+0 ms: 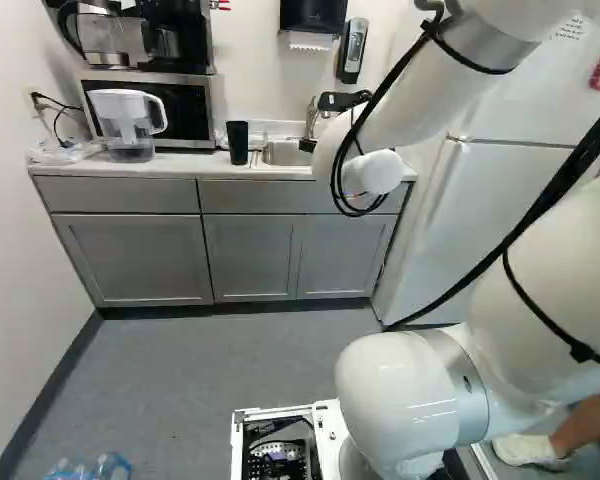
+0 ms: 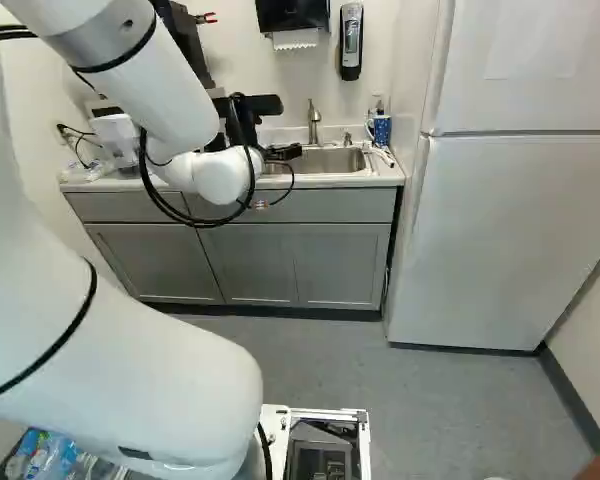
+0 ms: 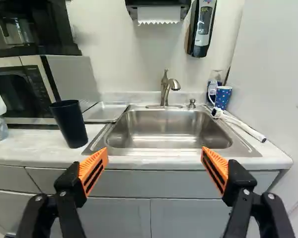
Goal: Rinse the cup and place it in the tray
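Observation:
In the left base view the gripper (image 1: 342, 101) reaches out toward the counter, partly hidden by the arm. From the wrist, the gripper (image 3: 155, 166) stands wide open with nothing between its orange pads, short of the sink. A black cup (image 3: 70, 123) stands upright on the counter beside the sink, ahead of the finger on the microwave's side; it also shows in the left base view as a black cup (image 1: 238, 142). The metal tray (image 3: 106, 112) lies behind the cup, between microwave and sink. The sink (image 3: 164, 130) has a faucet (image 3: 166, 88) at its back.
A microwave (image 3: 25, 91) and a water pitcher (image 1: 128, 124) stand beyond the cup. A blue dotted cup (image 3: 222, 97), a bottle and a white brush-like tool (image 3: 243, 127) lie at the sink's other side. The counter front (image 3: 188, 161) and a tall fridge (image 2: 490, 200) bound the space.

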